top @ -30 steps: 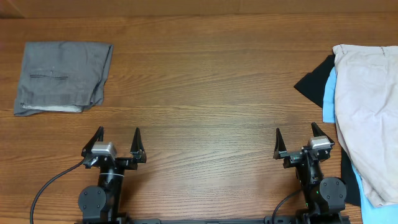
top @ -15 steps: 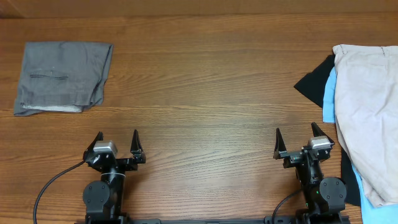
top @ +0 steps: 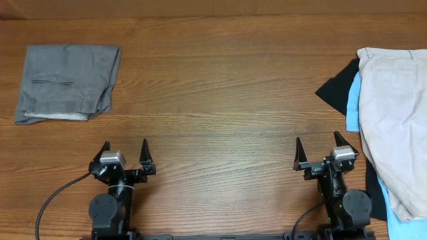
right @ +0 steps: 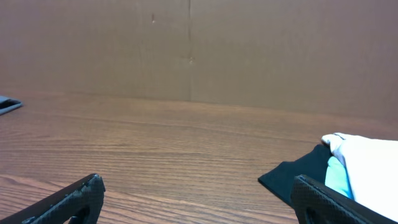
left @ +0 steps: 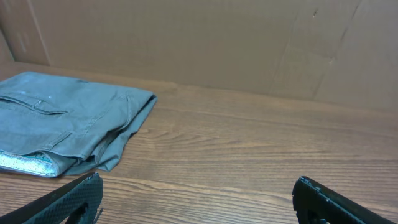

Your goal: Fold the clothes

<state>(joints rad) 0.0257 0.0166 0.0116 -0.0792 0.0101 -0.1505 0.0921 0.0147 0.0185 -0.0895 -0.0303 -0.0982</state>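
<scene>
Your left claw (top: 125, 148) and right claw (top: 317, 143) gape wide, empty; folded grey shorts (top: 67, 81) lie well ahead-left of the left claw; the clothes pile (top: 393, 113) sits just right of the right claw

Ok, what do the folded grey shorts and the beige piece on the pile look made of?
Grey shorts: matte woven cloth, probably; crisp folds and a stitched slit pocket. Their white lining looks mesh-like, slightly shiny. Beige piece: matte, soft woven fabric, perhaps cotton; broad loose creases, no sheen.
</scene>
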